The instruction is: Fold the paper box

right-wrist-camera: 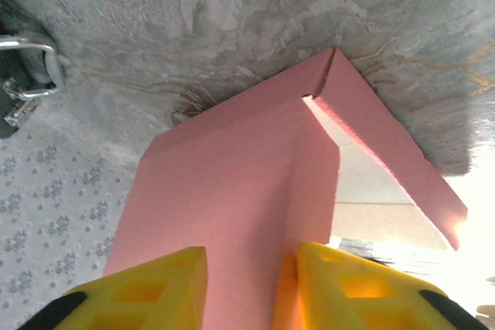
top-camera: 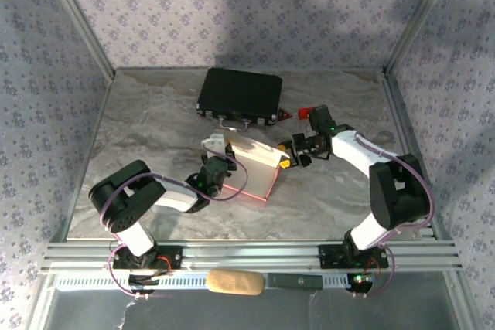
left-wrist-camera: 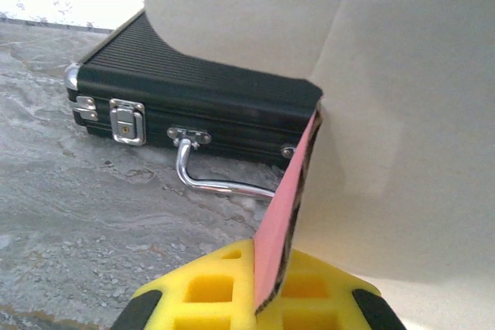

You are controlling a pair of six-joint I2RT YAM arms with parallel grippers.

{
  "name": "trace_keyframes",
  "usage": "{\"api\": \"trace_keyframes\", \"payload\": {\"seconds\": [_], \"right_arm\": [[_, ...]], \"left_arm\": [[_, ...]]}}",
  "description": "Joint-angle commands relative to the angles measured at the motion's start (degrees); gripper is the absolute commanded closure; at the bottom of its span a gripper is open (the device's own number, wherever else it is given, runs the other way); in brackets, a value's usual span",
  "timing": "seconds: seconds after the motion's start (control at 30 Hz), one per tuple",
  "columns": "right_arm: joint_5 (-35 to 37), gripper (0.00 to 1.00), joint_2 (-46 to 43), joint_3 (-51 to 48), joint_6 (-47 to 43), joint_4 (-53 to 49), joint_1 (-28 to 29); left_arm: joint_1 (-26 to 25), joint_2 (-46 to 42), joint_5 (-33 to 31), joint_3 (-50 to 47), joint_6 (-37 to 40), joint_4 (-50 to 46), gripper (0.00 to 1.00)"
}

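Observation:
The paper box [top-camera: 259,161] stands half-folded at the table's middle, pale inside and pink outside. My left gripper [top-camera: 220,166] meets it from the left. In the left wrist view the left gripper [left-wrist-camera: 267,291] is shut on a thin pink edge of the box [left-wrist-camera: 290,214], with the pale inner wall [left-wrist-camera: 402,113] rising to the right. My right gripper [top-camera: 292,156] is at the box's right side. Seen from the right wrist, the right gripper [right-wrist-camera: 251,291] has its yellow fingers [right-wrist-camera: 155,291] apart, straddling a creased pink flap [right-wrist-camera: 224,183]; the right-hand finger touches the crease.
A black hard case [top-camera: 240,96] with metal latches and a handle [left-wrist-camera: 224,183] lies just behind the box. A small red block [top-camera: 307,112] sits to the case's right. Patterned walls enclose the table on three sides. A tan object [top-camera: 234,282] lies below the front rail.

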Motion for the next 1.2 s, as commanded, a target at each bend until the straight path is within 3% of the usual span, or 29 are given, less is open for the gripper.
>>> {"api": "trace_keyframes", "payload": {"seconds": [0.0,0.23,0.57,0.87,1.07,1.17], "right_arm": [[-1.02,0.68,2.39,0.98,6.80,9.16,1.91],[0.10,0.74,4.43,0.31,14.53,16.90,2.85],[2.27,0.80,3.82,1.63,17.45,17.11,4.49],[3.16,0.73,3.60,0.26,18.71,19.60,7.22],[3.70,0.83,4.14,-0.67,19.58,21.00,7.79],[3.88,0.93,4.23,-1.04,20.17,21.70,8.01]], "left_arm": [[-2.49,1.35,7.24,0.88,-1.30,3.48,1.00],[-2.66,0.23,6.91,0.09,-1.17,3.15,1.00],[-2.66,0.07,6.78,-0.26,-1.13,3.28,1.00],[-2.63,-0.22,7.11,-0.52,-1.12,3.19,1.00],[-2.66,-0.83,7.25,-1.05,-1.29,2.91,1.00],[-2.66,-0.85,7.67,-1.25,-1.59,2.87,1.00]]}}
